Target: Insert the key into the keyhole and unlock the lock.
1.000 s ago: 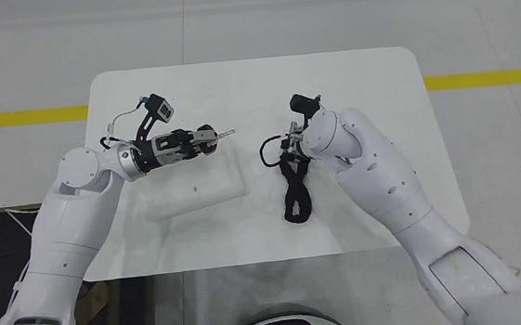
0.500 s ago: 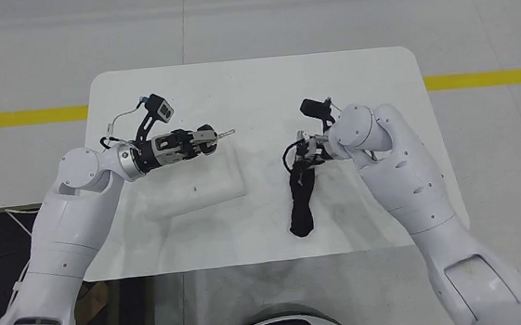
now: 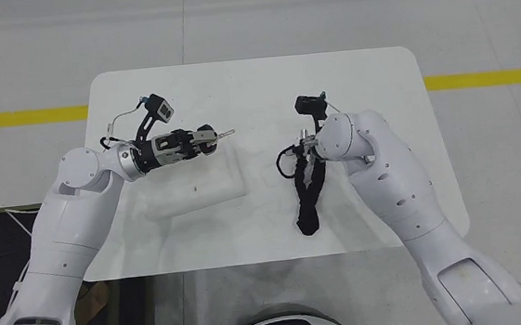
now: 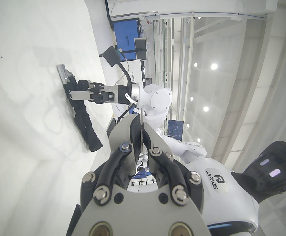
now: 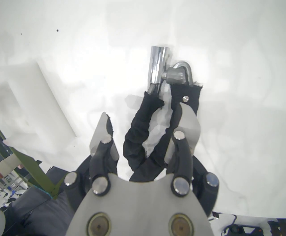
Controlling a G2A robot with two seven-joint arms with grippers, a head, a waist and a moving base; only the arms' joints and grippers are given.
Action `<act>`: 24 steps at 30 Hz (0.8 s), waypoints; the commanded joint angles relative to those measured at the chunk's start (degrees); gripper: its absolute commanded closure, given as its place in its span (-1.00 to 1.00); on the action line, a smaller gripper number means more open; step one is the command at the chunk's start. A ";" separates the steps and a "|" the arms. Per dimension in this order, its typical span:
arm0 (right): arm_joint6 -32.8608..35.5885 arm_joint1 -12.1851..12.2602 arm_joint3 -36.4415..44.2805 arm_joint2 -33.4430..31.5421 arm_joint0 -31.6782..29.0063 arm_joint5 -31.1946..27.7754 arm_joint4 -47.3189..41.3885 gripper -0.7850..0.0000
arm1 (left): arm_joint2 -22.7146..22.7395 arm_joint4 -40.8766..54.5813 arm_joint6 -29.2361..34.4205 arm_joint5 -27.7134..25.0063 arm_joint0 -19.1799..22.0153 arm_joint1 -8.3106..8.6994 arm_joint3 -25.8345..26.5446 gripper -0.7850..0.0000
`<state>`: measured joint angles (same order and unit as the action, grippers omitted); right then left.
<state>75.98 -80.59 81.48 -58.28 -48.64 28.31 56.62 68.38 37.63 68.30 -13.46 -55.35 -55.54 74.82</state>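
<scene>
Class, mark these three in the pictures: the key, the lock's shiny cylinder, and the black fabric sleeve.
key [image 3: 225,134], top view, protruding blade.
lock's shiny cylinder [image 5: 158,64], right wrist view, mid-barrel.
black fabric sleeve [image 3: 307,212], top view, lower end.

Bright overhead light — soft shadows, glare

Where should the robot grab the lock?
The lock lies flat on the table, so come from above. Grip its black sleeve just behind the silver cylinder: it's soft and thick, and that probably leaves the cylinder free for the key.
</scene>
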 commanded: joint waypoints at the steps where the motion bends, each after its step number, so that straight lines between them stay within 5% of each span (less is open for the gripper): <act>1: 0.26 -0.51 0.51 0.20 -0.15 -0.25 1.87 -0.88 | 0.00 0.00 0.00 0.00 0.00 0.00 0.00 1.00; 9: 0.32 -3.06 -0.79 0.41 -0.84 -0.31 9.40 -0.54 | 0.00 0.00 0.00 0.00 0.00 0.00 0.00 1.00; 12: -0.02 -4.04 -1.97 -0.05 -0.83 0.02 11.69 0.01 | 0.00 0.00 0.00 0.00 0.00 0.00 0.00 1.00; 21: -0.23 -7.31 -5.06 -2.38 -0.73 0.23 17.65 0.20 | 0.00 0.00 0.00 0.00 0.00 0.00 0.00 1.00; 24: 0.30 -8.36 -6.05 -3.26 -0.70 -0.30 19.34 0.78 | 0.00 0.00 0.00 0.00 0.00 0.00 0.00 1.00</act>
<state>76.21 -88.67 75.64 -61.25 -49.34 28.08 75.41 68.38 37.63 68.30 -13.46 -55.35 -55.54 74.82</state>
